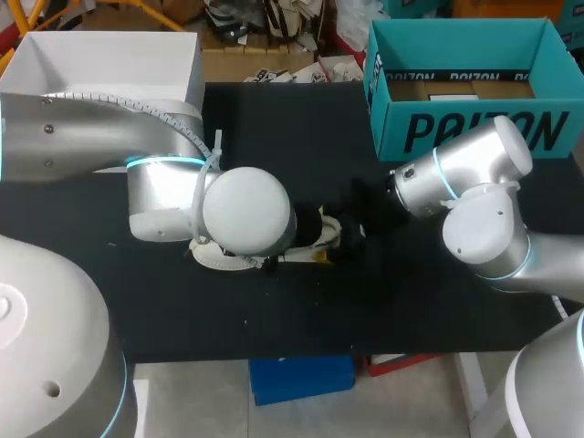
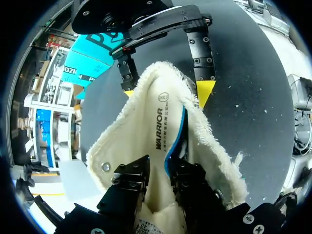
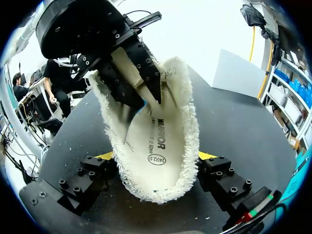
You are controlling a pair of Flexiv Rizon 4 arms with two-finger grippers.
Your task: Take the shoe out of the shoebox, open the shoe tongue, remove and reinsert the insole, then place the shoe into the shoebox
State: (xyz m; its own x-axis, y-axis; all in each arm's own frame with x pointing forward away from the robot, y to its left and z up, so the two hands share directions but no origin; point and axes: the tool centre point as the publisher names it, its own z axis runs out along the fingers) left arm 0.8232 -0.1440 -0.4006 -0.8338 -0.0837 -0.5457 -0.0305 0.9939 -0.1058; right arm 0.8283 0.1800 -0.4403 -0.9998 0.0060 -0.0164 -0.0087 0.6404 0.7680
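Above the black table [image 1: 411, 274], left pincer [image 2: 162, 171] closes on the insole [image 3: 163, 131].

**Fleece-lined shoe resting on the table, left of the shoebox**

The shoe [image 3: 156, 146] is showing cream pile with a shaggy fringe; its insole has dark print along its middle and a blue edge underneath. The shoe is lying lengthwise between the left gripper [image 2: 161, 171], which is closing at one end, and the right gripper [image 3: 156, 157], which is touching the other end's two sides. The shoebox [image 1: 474, 128], teal and open-topped, is standing upright, well apart from it.
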